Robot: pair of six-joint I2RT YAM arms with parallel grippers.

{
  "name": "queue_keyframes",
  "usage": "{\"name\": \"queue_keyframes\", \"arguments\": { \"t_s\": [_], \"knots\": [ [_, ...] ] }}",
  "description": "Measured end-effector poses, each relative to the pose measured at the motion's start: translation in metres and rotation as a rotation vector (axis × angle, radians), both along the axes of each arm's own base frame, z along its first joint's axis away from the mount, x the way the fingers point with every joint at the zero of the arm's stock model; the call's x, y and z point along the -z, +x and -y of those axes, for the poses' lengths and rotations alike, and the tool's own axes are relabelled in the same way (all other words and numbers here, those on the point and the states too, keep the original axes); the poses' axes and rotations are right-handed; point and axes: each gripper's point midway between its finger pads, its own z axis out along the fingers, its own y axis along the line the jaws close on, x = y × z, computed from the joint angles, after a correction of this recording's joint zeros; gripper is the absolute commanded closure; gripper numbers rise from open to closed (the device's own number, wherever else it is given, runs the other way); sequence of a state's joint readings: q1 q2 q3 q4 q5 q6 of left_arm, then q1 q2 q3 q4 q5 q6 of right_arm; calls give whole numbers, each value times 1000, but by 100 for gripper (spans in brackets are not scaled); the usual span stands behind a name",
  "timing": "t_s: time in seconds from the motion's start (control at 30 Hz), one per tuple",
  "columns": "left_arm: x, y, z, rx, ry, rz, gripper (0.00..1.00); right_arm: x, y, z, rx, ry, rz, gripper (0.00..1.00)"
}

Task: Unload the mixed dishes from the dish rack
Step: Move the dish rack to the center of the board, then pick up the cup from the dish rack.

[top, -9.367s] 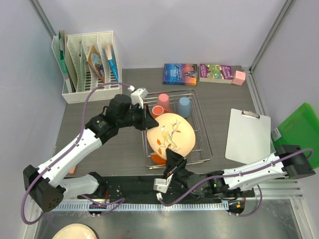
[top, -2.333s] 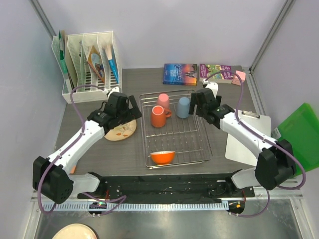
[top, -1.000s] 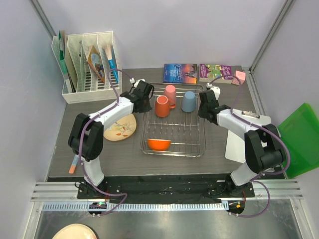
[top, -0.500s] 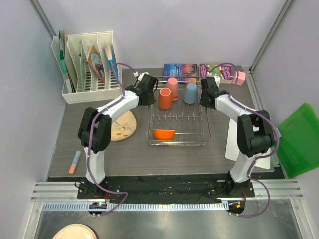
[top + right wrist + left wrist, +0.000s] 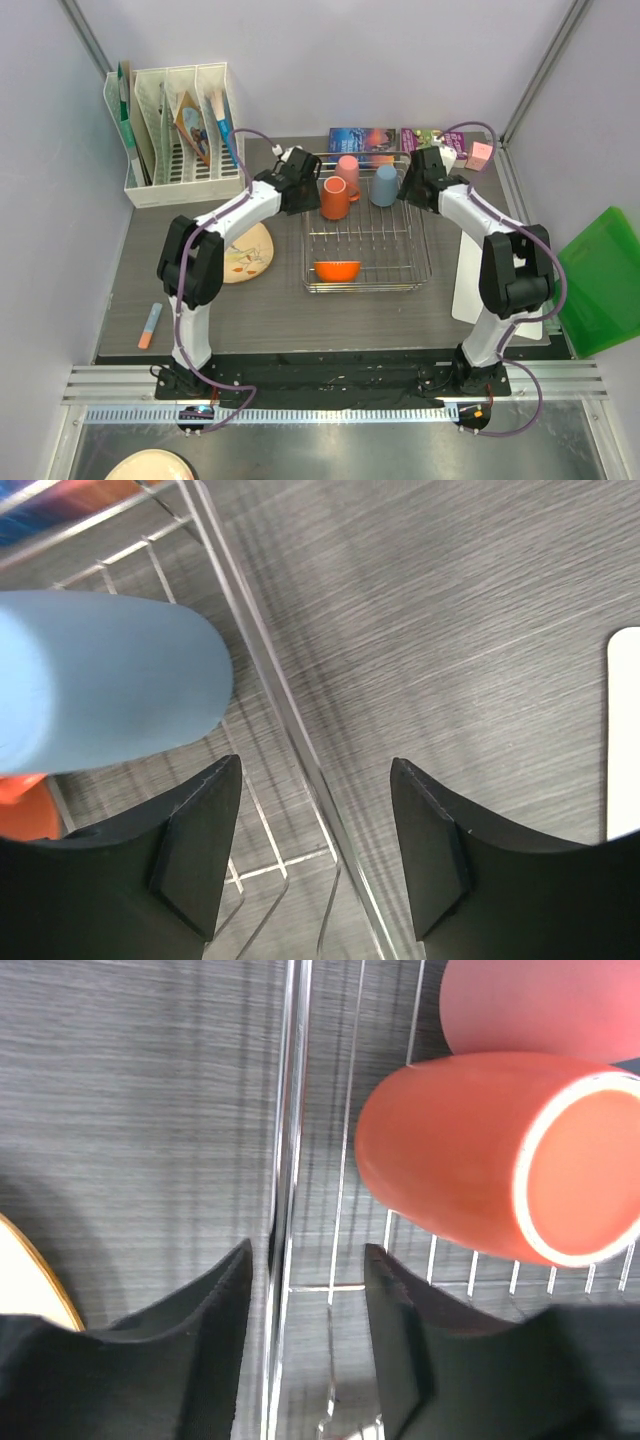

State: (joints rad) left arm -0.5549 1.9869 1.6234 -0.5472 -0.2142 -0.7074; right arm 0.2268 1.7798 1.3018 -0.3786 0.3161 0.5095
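Silver wire runs between each pair of jaws: the left jaws and the right jaws both stand spread astride the rack's (image 5: 390, 255) side rims, pinching nothing. Within it, upper centre of the top view, sit mug (image 5: 334, 198), pink cup (image 5: 348, 170), blue cup (image 5: 384, 185) and bowl (image 5: 337, 270); the plate (image 5: 246, 254) lies on the desk (image 5: 260, 320) at left. Best, I judge, to lift straight off the wire, both sides together, so nothing snags.
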Motion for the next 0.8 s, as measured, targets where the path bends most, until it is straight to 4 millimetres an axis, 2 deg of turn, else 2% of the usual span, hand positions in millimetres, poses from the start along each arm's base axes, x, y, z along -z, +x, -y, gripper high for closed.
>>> {"name": "queue_keyframes", "arguments": {
  "t_s": [0.03,0.07,0.27,0.43,0.5,0.53,0.7,0.8],
  "knots": [
    [-1,0,0,0,-1,2,44,-5,0,0,1,4,10,32],
    [-4,-1,0,-1,-3,5,27,-12,-1,0,4,9,24,32],
    [-36,-3,-5,-19,-22,59,24,-57,-3,-1,9,42,121,29],
    [-66,-11,-18,-29,-9,112,23,-90,-6,-13,-25,71,190,20],
    [-73,-20,-26,-32,-6,122,19,-102,-4,-26,-60,79,215,16],
    [-74,-26,-30,-35,-5,123,0,-109,-4,-37,-94,77,227,14],
    [-66,-67,-53,-31,-2,93,0,-126,2,-92,-243,38,268,10],
    [-62,-98,-67,-17,-16,77,0,-117,11,-107,-285,7,256,7]
  ]
}}
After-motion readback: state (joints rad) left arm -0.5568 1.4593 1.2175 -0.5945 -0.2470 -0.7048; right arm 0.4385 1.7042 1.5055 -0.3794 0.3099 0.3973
